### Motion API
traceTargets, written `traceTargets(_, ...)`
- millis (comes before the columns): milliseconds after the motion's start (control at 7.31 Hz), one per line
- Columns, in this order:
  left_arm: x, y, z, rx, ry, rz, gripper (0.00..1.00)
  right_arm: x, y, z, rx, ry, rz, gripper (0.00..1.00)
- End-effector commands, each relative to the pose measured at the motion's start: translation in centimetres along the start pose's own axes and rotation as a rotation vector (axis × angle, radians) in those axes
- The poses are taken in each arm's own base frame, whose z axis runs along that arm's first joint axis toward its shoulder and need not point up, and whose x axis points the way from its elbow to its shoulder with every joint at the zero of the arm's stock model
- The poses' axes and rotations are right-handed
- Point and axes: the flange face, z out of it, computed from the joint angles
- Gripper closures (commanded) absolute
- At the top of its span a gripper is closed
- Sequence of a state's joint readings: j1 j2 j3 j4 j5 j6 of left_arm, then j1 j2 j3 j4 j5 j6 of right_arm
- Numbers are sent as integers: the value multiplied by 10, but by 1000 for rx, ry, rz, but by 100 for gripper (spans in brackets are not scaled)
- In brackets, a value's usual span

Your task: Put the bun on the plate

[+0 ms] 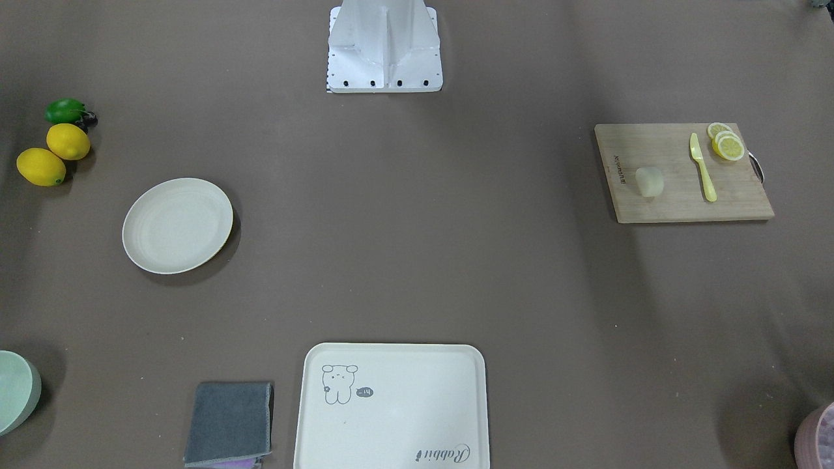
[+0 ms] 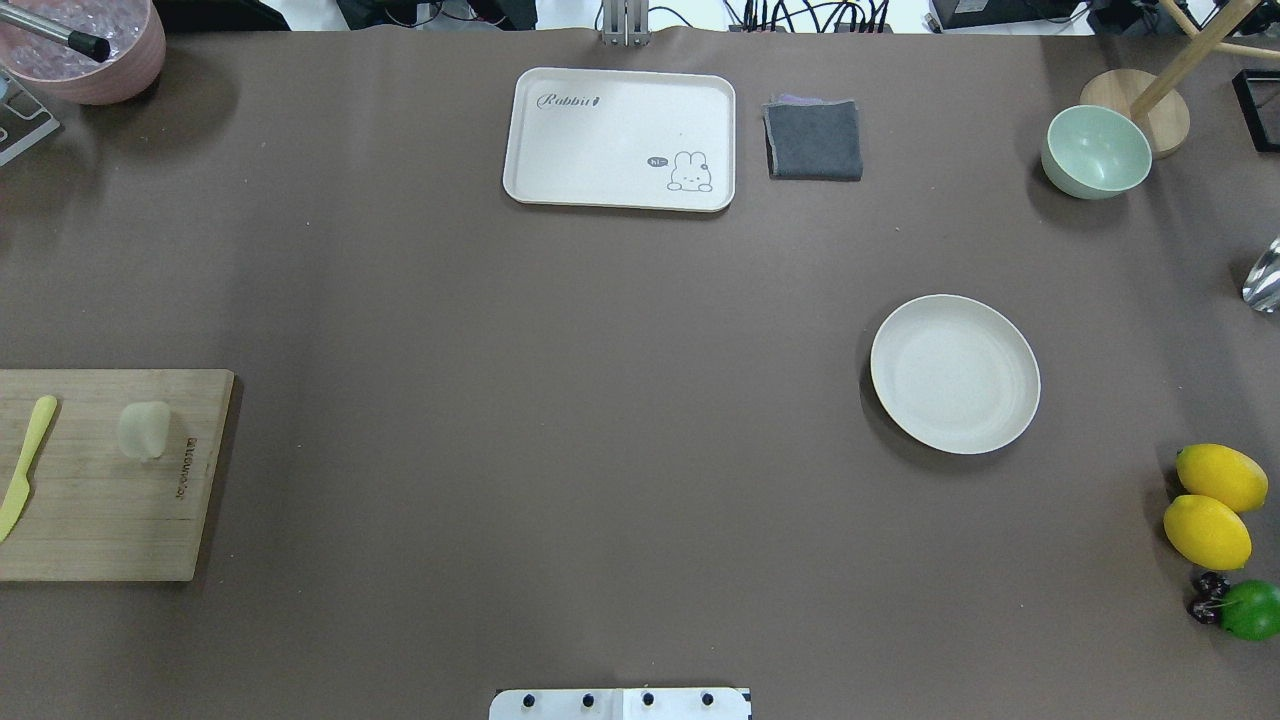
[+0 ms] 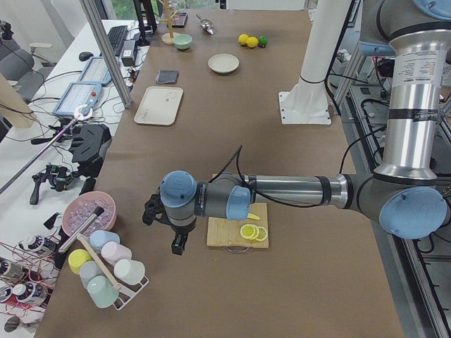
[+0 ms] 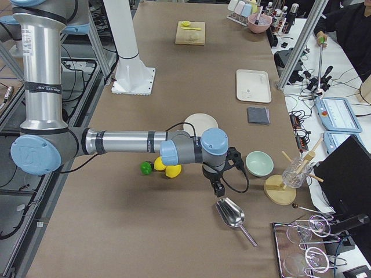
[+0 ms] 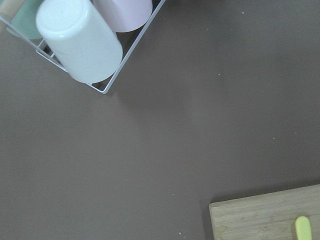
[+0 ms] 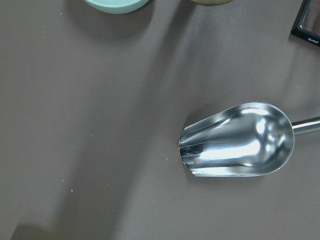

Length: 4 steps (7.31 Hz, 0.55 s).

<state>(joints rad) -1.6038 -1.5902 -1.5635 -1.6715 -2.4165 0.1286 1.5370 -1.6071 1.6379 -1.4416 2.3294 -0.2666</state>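
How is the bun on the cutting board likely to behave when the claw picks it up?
The bun looks small and smooth, so it is probably light and may slip under a loose pinch. Its blocky shape sits flat on the cutting board, so it seems unlikely to roll. Whether it is soft or stiff cannot be told.

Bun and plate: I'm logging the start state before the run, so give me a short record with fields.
bun: on the cutting board, beside the knife, ungripped
plate: empty, on the robot's right side
left gripper: between the board and cup rack; opening unclear
right gripper: near the metal scoop; opening unclear
task: bun not yet on plate
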Motion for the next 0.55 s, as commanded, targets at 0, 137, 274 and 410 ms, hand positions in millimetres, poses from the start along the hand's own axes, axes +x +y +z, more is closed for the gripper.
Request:
traceTargets(0, 9, -12, 7, -11, -7, 28, 3, 0, 2, 0, -3, 5, 1, 0)
traceTargets(137, 10, -5, 12, -15, -7, 39, 2, -1, 0, -1, 1, 4, -1, 0)
traceTargets(274, 8, -3, 16, -23, -6, 37, 2, -1, -3, -2, 3, 5, -3, 0)
traceTargets(410, 11, -5, 19, -28, -6, 40, 2, -1, -3, -2, 4, 0, -3, 0)
